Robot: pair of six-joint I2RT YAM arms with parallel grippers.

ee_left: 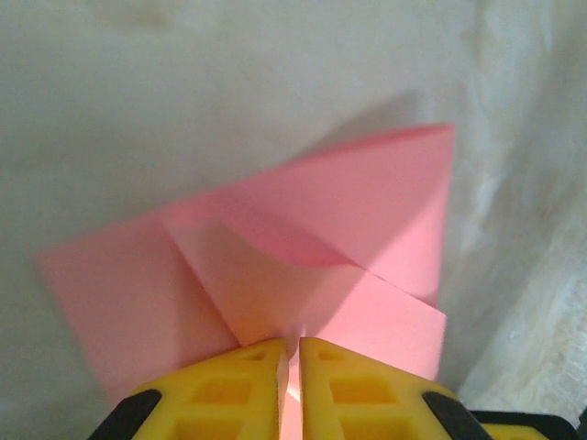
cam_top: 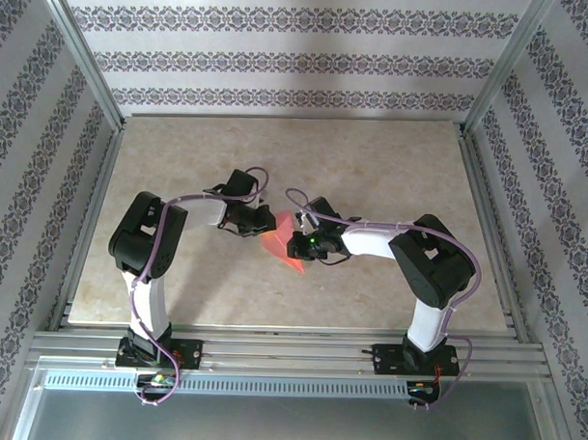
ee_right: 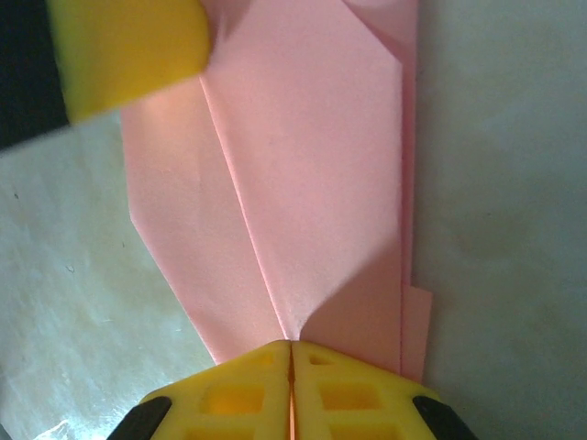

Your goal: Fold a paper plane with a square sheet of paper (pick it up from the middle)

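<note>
Paper is my reference: the pink paper point(cam_top: 278, 246), partly folded with a straight crease down its length, sits in the middle of the beige table point(cam_top: 392, 175), between the two arms. I see the left gripper point(cam_top: 263, 222) at the paper's far left edge. On its wrist camera the yellow fingers point(ee_left: 229, 385) stand almost together with only a thin slit between them, and pink paper runs into that slit, as the gripper slides over the sheet. Just beyond the fingertips, loose flaps rise and curl off the table. The right gripper point(ee_right: 291, 367) is at the paper's right side, its pads nearly together on the end of the long crease. In that same view one yellow finger point(ee_right: 128, 55) of the left gripper sits over the paper's opposite end
</note>
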